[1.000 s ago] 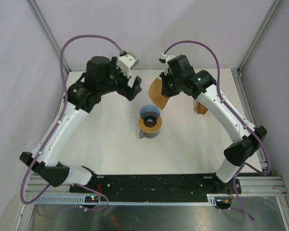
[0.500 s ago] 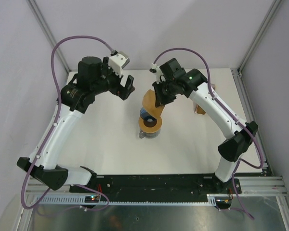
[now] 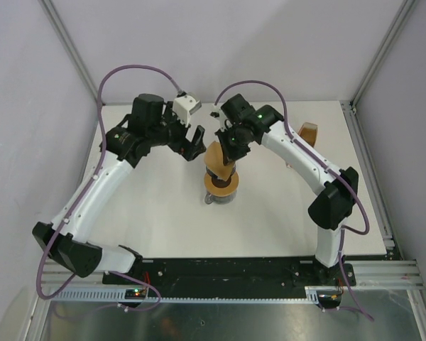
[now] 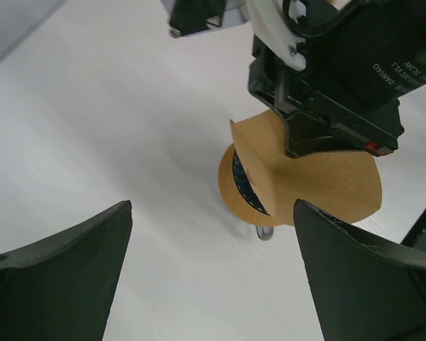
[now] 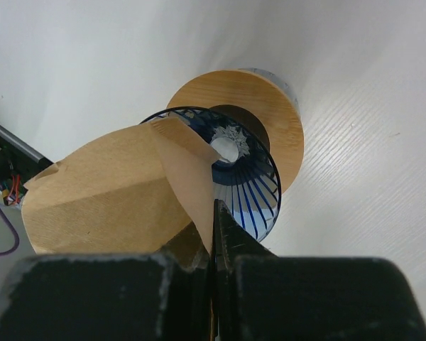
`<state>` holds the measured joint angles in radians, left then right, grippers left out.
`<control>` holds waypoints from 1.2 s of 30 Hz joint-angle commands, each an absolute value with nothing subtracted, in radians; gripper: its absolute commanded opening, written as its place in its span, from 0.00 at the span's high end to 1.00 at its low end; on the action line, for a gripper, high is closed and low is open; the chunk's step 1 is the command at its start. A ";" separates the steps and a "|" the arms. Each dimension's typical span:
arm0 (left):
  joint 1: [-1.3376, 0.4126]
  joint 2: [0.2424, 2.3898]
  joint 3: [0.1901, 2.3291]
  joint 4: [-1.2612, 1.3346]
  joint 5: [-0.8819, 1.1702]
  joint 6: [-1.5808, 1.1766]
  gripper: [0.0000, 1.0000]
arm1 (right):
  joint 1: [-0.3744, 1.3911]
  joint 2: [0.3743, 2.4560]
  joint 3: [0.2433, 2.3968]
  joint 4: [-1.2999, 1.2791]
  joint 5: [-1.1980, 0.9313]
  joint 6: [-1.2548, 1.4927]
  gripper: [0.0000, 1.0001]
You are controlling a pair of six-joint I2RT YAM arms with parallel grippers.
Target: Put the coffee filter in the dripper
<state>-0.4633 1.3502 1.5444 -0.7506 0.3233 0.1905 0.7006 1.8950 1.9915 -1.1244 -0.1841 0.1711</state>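
**mokapot_dan:** What's the likeliest way this one goes sideways?

**v60_rae:** Reading left to right. The left gripper (image 3: 194,140) hovers just left of the dripper (image 5: 252,192), jaws spread wide with nothing in them, so the only risk there is a bump if it drifts inward.

In the middle, the coffee filter (image 5: 106,206) is up in the air. Its lower edge overlaps the dripper's rim, but it isn't seated inside. It looks half folded rather than opened into a cone (paper that thin goes wherever it likes). Let go here, it would probably catch the rim and flop onto the table (image 3: 156,192).

The right gripper (image 5: 216,220) is pinched fully closed on the filter's edge. A hard push down could shove the dripper, which seems to rest against the wooden ring (image 5: 270,106).

**mokapot_dan:** And the arms?

**v60_rae:** The left arm (image 3: 106,177) sweeps up from its base, elbow out to the left and wrist turned toward the centre. The right arm (image 3: 305,160) arches in from the right, wrist pitched down over the dripper. The stack of filters (image 3: 309,131) sits beyond it, well apart from the action.
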 commanded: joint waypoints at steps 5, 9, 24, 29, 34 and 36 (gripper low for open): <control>-0.499 1.399 1.484 -0.744 0.360 0.166 0.05 | 0.711 1.914 1.999 -1.099 -0.162 0.152 1.00; -0.501 1.432 1.477 -0.739 0.361 0.162 0.16 | 0.712 1.916 1.990 -1.086 -0.166 0.148 1.00; -0.505 1.474 1.462 -0.725 0.396 0.143 0.85 | 0.703 1.917 1.985 -1.067 -0.153 0.120 0.84; -0.513 1.480 1.459 -0.725 0.402 0.142 0.94 | 0.704 1.886 1.984 -1.060 -0.129 0.104 0.68; -0.516 1.486 1.457 -0.725 0.400 0.143 0.97 | 0.704 1.827 1.967 -1.036 -0.075 0.093 0.63; -0.518 1.492 1.454 -0.724 0.401 0.140 0.97 | 0.702 1.811 1.957 -1.038 -0.034 0.093 0.62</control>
<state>-0.5087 1.4853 1.4635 -0.7425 0.3744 0.1551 0.7048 1.8980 1.9675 -1.0641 -0.1127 0.1108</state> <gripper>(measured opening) 0.035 0.372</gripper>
